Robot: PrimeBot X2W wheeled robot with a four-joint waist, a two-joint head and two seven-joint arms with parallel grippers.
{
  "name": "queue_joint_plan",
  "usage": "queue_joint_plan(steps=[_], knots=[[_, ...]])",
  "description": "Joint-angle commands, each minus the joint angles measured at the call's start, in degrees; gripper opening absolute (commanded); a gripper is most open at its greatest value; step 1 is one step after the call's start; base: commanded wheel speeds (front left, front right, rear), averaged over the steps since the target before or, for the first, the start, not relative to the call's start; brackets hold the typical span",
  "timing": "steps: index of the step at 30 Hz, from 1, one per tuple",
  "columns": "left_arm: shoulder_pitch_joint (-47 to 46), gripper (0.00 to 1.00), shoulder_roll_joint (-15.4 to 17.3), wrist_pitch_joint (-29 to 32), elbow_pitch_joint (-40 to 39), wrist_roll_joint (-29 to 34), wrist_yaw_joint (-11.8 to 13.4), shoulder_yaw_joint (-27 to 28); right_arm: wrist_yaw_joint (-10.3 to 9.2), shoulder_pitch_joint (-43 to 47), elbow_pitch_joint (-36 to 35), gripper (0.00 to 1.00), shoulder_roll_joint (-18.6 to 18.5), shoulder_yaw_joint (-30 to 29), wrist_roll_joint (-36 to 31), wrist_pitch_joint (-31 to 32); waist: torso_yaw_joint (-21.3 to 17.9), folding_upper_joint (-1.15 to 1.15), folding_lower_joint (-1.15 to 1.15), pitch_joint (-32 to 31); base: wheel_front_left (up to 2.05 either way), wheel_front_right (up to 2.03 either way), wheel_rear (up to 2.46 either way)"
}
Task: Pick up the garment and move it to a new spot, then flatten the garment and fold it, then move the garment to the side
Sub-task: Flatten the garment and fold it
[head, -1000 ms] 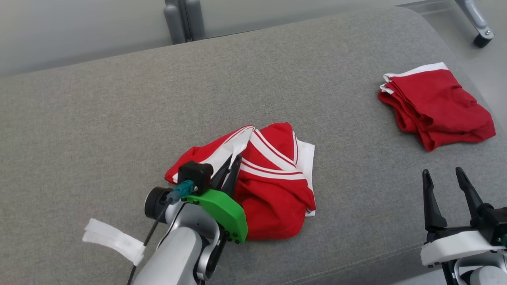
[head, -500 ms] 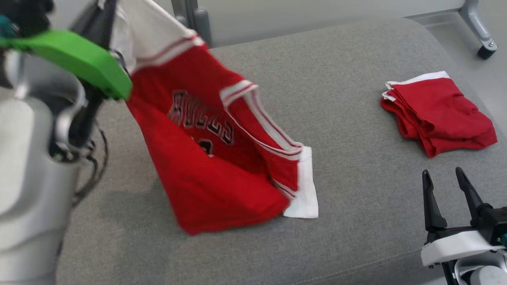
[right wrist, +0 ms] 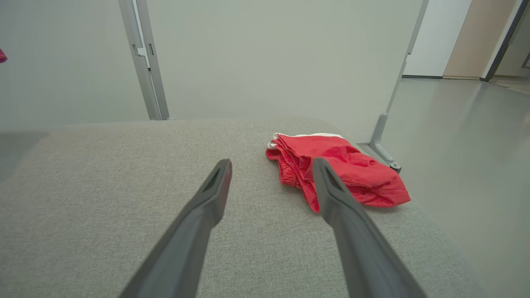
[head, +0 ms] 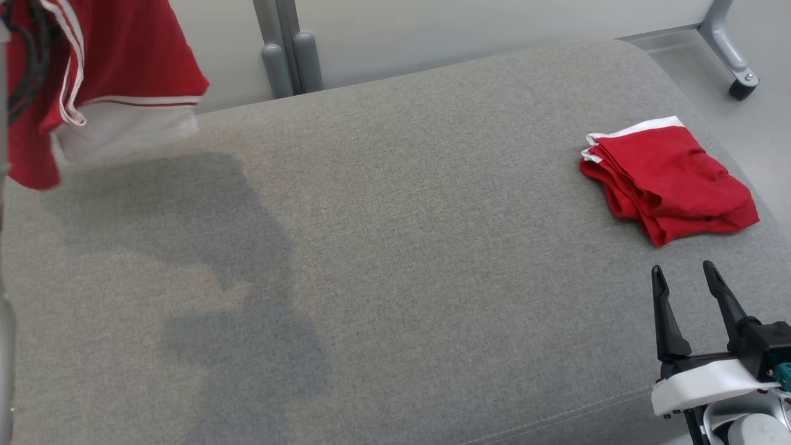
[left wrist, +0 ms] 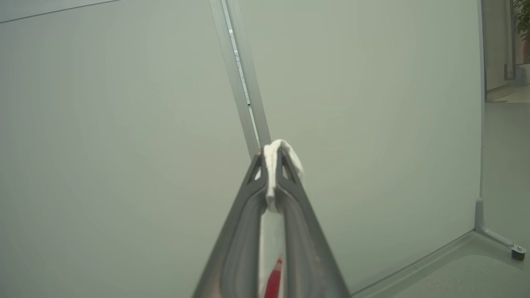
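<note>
Since a second ago the garment (head: pixel 117 68) has come off the table (head: pixel 395 216). It lay crumpled low in mid-surface, about 6 o'clock; now it hangs in the air at 10 o'clock in the head view, cut by the top and left edges. The camera shifted a little too, so the folded red cloth (head: pixel 670 179) sits slightly lower in frame; it looks unmoved on the surface.

Garment: red with white stripes and a white hem band. The hem is clear of the table, not touching. A dark cable (head: pixel 25 55) crosses it at the left edge. Its shadow (head: pixel 204 247) spreads over the fabric from 9 to 7 o'clock.

Left pincer (left wrist: pixel 273 159): clamped on a white fold of the garment. Cloth bunches out past the tips, with red showing lower between the fingers. It points at the wall.

Right pincer (head: pixel 683 267): at 4 o'clock by the near-right table edge, jaws wide apart, holding nothing. It is near the folded red cloth, not touching it.

Surface: the table top is grey woven fabric with a rounded far-right corner and a seam line along the near edge at 5 o'clock. The folded red cloth, white-edged, lies at 2 o'clock close to the right edge.

Room: pale grey-green partition panels (head: pixel 463 31) stand behind the table from 11 to 1 o'clock, joined by a grey metal post (head: pixel 287 43). A grey foot with a black caster (head: pixel 738 89) is at 2 o'clock on the smooth grey floor (right wrist: pixel 468 124). The right wrist view has a lighter wall and a door-like opening at 1 o'clock.
</note>
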Motion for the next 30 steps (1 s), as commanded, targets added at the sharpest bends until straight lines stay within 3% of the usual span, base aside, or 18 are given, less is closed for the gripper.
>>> queue_joint_plan(steps=[1, 7, 13, 17, 20, 30], knots=[[-0.8, 0.0, -2.0, -0.1, 0.5, 0.7, -1.2, -2.1, -0.09, -0.1, 0.2, 1.0, 0.3, -0.2, -0.3, -0.2, 0.2, 0.0, 0.0, -0.1, 0.0, 0.0, 0.0], [8.2, 0.0, -10.4, 0.2, 0.6, -2.5, -2.8, -8.5, -0.09, 0.4, 0.7, 1.0, 1.0, -0.2, -0.1, -0.2, 1.5, 0.0, 0.0, 0.2, 0.0, 0.0, 0.0], [18.0, 0.0, -17.4, -4.0, 4.3, -5.6, -0.6, -13.5, -0.09, -2.5, 1.0, 1.0, 0.5, 1.3, 0.3, -0.2, 0.9, 0.0, 0.0, 1.8, 0.0, 0.0, 0.0], [19.8, 0.0, -18.4, -7.0, 6.0, -8.4, 0.9, -16.1, -0.1, -3.9, 1.2, 1.0, 0.0, 2.3, 0.6, -0.2, -0.2, 0.0, 0.0, 2.6, 0.0, 0.0, 0.0], [20.6, 0.0, -18.4, -10.4, 4.8, -14.8, 3.5, -21.9, -0.09, -4.9, 1.4, 1.0, -0.3, 2.9, 0.8, -0.2, -1.6, 0.0, 0.0, 3.4, 0.0, 0.0, 0.0], [16.8, 0.0, -18.3, -19.2, 5.5, -26.8, 9.9, -40.0, -0.09, -6.9, 2.6, 1.0, 1.8, 3.9, 1.8, -0.2, -8.2, 0.0, 0.0, 6.1, 0.0, 0.0, 0.0]])
